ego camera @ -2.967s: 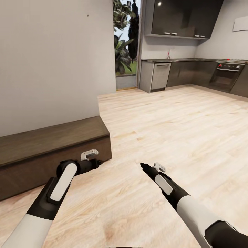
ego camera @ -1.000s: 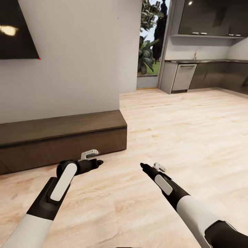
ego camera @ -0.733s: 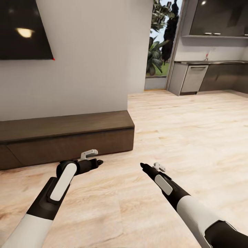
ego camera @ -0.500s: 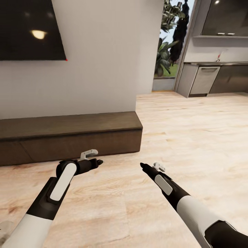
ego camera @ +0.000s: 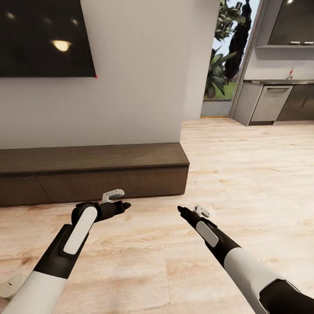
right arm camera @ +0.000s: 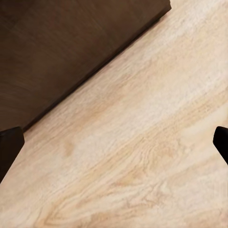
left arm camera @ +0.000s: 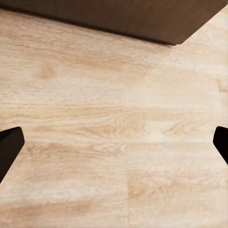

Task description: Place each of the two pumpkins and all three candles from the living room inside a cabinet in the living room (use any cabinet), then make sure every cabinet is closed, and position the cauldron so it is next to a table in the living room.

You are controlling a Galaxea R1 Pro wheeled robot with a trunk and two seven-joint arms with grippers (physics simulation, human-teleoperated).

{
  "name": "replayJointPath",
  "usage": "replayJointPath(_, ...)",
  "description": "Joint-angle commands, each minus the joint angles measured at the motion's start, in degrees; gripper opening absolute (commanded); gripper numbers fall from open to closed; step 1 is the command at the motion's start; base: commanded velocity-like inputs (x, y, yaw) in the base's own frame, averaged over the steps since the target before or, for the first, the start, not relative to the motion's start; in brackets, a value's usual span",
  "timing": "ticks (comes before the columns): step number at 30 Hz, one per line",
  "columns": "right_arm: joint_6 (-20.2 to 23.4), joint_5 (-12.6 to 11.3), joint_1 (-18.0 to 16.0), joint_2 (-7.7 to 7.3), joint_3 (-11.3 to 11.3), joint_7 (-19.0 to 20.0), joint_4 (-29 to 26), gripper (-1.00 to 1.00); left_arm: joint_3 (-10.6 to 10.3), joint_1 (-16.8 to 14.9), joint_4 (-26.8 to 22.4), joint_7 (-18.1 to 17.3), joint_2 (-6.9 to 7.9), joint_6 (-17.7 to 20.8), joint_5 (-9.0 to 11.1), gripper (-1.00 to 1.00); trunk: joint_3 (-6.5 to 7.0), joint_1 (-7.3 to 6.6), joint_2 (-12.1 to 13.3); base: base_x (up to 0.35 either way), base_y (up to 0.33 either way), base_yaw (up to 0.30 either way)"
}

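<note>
I've got the cabinet (ego camera: 93,172) right ahead, closed, both sets of fingers spread and empty just short of its front. Rolling closer could jam the left gripper (ego camera: 117,199) into it

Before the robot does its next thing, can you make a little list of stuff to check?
1. Left gripper empty: ok, fingers wide apart over bare floor.
2. Right gripper empty: ok, open.
3. Cabinet found: ok, against the wall ahead.
4. Cabinet fronts closed: ok, they look flush.
5. Pumpkins, candles and cauldron located: cannot tell.
6. Path to cabinet free: ok.
</note>
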Motion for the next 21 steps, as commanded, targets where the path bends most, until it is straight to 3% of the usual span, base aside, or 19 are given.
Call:
replayJointPath(1,0.1,-0.2,0.0,-0.05,0.3,-0.4,-0.1,1.00,-0.1,0.0,-0.1,0.6,0.05,0.0,0.6,1.00,-0.05,-0.01,0.0,0.000,0.000,0.001)
replayJointPath(8,0.1,-0.2,0.0,-0.06,0.2,-0.3,-0.1,1.00,-0.1,0.0,-0.1,0.7,0.05,0.0,0.6,1.00,-0.05,-0.01,0.0,0.078,0.000,0.000)
replayJointPath(13,0.1,-0.2,0.0,-0.06,0.2,3.8,-0.1,1.00,0.0,0.0,-0.1,0.7,0.05,0.0,0.6,1.00,-0.05,-0.01,0.0,0.236,0.000,0.000)
replayJointPath(21,0.0,-0.2,0.0,-0.05,-0.1,4.4,-0.1,1.00,0.0,0.0,-0.1,0.6,0.05,0.0,0.6,1.00,-0.05,-0.01,0.0,0.089,0.000,0.000)
